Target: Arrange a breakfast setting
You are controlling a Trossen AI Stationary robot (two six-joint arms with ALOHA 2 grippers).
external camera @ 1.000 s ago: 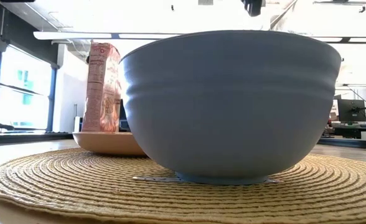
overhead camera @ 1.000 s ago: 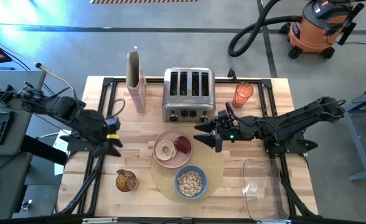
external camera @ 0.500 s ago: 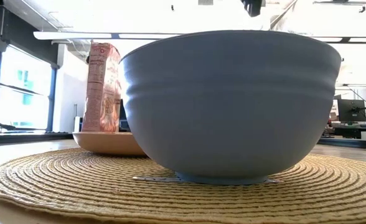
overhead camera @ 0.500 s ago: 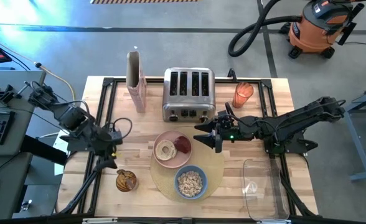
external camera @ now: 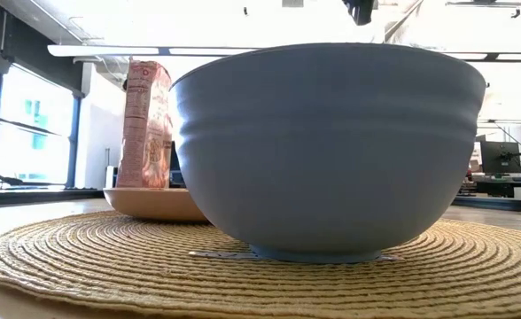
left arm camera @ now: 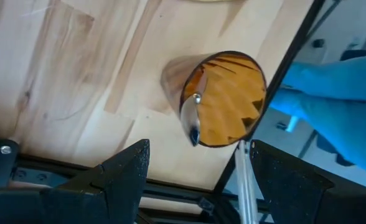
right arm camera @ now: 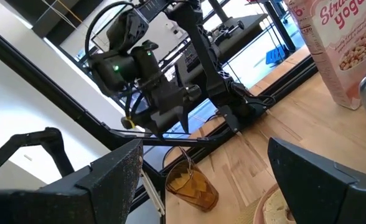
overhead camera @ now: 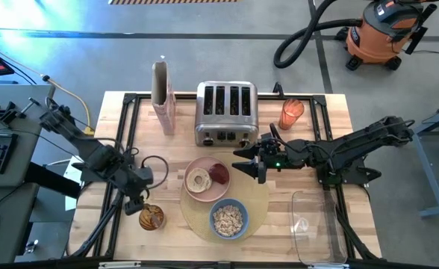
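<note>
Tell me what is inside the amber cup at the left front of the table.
The amber cup holds a small metal spoon, handle end leaning at the rim. Its bowl end, down inside the cup, is not clearly visible.

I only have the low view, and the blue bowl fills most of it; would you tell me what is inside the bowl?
Observer: The blue bowl holds cereal.
Operator: Thank you; where is the spoon?
Observer: The spoon stands in an amber cup off the placemat, toward the left arm.
Operator: Is a gripper near it?
Observer: The left gripper hangs open close above that cup; the right gripper waits open beside the pink plate.
</note>
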